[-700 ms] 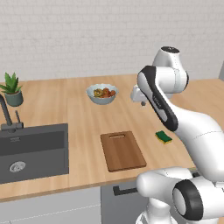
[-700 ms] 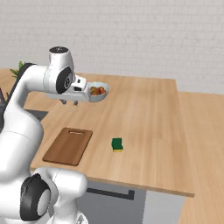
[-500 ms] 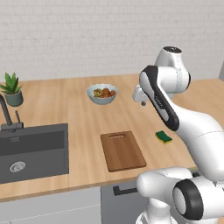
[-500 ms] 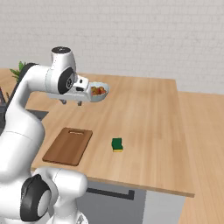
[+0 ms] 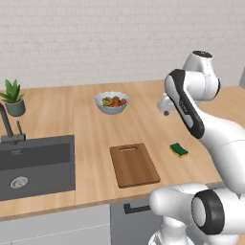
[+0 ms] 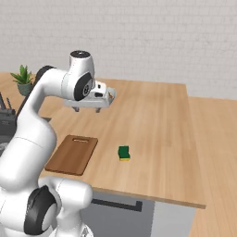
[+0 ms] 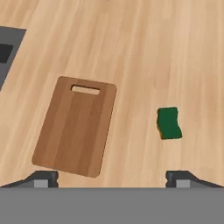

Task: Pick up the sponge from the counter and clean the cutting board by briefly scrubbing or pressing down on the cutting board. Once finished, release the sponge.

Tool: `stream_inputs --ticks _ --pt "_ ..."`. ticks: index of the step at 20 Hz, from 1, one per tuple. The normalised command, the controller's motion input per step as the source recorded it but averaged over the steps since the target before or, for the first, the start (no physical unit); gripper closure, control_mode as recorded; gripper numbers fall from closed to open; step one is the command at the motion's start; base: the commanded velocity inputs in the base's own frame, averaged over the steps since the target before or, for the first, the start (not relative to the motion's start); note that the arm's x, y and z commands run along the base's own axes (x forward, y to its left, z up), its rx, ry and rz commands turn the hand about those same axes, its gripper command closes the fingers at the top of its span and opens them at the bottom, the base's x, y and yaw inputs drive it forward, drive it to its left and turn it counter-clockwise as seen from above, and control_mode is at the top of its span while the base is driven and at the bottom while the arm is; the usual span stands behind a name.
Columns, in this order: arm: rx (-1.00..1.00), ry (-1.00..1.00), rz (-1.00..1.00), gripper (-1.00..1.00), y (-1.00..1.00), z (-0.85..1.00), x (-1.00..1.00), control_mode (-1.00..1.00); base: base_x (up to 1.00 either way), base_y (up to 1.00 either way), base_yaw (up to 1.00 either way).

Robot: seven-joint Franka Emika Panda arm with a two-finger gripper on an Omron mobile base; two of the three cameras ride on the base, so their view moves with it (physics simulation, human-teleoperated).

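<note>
Sponge: the sponge [image 5: 179, 150] [image 6: 123, 152] [image 7: 169, 123] lies flat on the counter [image 5: 86, 124] [image 6: 157, 120] [image 7: 144, 43], green side up. It is near the cutting board, on the side away from the sink, with bare wood between them.
Cutting board: the cutting board [image 5: 134, 164] [image 6: 72, 154] [image 7: 75, 126] lies flat on the counter, close to the front edge. Its handle slot is at the end that points to the wall.
Hand: the gripper [image 6: 86, 110] [image 7: 111, 178] hangs up in the air, well above the cutting board and the sponge. Its two tips are spread wide apart. It has nothing in it and touches nothing.
Sink: the dark sink [image 5: 36, 165] is near the cutting board, on the side away from the sponge.
Bowl: a bowl of fruit [image 5: 111, 102] sits behind the cutting board, closer to the wall.
Plant: a small plant in a pot [image 5: 13, 98] [image 6: 24, 79] stands behind the sink.
</note>
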Motion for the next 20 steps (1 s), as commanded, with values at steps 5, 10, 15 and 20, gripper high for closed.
stream_inputs --ticks 5,10,15,20 --pt "-0.11 0.0 0.24 -1.0 -0.33 -0.09 0.03 -1.0 0.0 0.0 0.0" --pt "-0.15 0.0 0.32 -1.0 -0.37 -0.24 0.0 -1.0 0.0 0.0 0.0" --pt "-0.17 0.0 0.26 -1.0 -0.29 -0.37 0.0 -1.0 0.0 0.0 0.0" --pt "-0.14 0.0 0.0 -1.0 -0.2 -0.37 0.04 -1.0 0.0 0.0 0.0"
